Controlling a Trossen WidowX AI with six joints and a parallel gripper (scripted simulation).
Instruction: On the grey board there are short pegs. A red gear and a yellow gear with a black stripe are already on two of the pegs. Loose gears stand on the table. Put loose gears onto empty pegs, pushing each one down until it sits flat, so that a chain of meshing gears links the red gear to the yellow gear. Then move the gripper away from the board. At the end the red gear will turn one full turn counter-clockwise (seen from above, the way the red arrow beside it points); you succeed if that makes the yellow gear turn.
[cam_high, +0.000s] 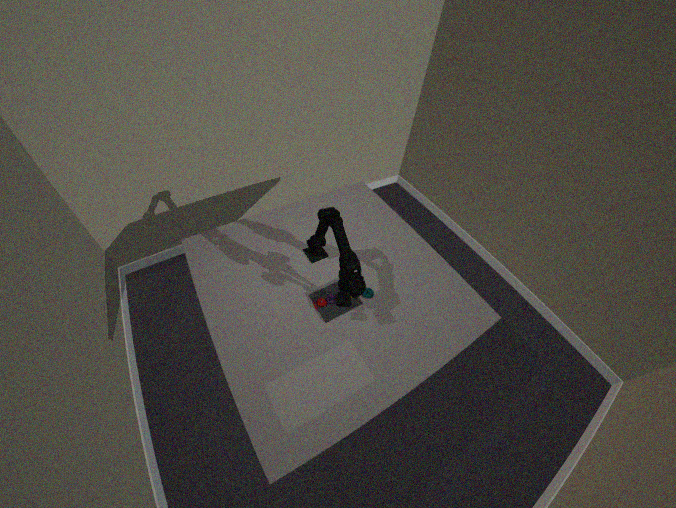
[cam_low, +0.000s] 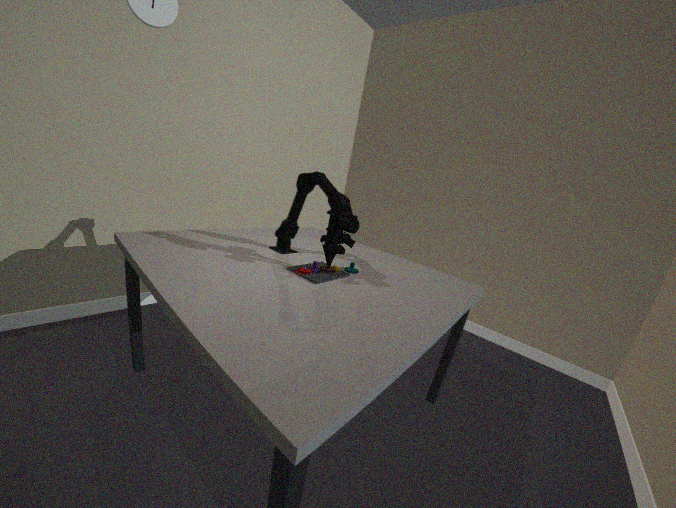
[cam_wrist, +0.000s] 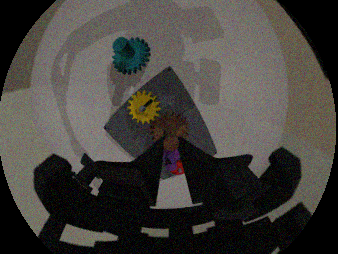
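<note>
Now, my black hand (cam_high: 343, 303) (cam_low: 328, 266) (cam_wrist: 170, 139) pinches brown toothed gear (cam_low: 327, 268) (cam_wrist: 170, 126) over grey square board (cam_high: 326, 316) (cam_low: 316, 278) (cam_wrist: 172, 90), beside yellow black-striped gear (cam_low: 337, 269) (cam_wrist: 147, 106). Placing step, I judge: align teeth, press flat, release.

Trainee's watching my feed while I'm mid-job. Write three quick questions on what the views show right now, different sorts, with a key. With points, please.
1. Multiple choice: what is the gripper (cam_low: 328, 264) (cam_wrist: 170, 139) shut on?
a) the teal gear (cam_high: 368, 293) (cam_low: 351, 268) (cam_wrist: 134, 57)
b) the brown gear (cam_wrist: 175, 122)
c) the yellow gear (cam_wrist: 143, 114)

2. True or false: the teal gear stands off the grey board (cam_high: 327, 316) (cam_low: 316, 278) (cam_wrist: 182, 92), on the table (cam_high: 431, 311) (cam_low: 327, 349).

3. Fill in: in the wrist view, the small patch of colour just below the purple gear (cam_wrist: 171, 157) is the ____ gear.

Key: 1 b; 2 true; 3 red
</note>
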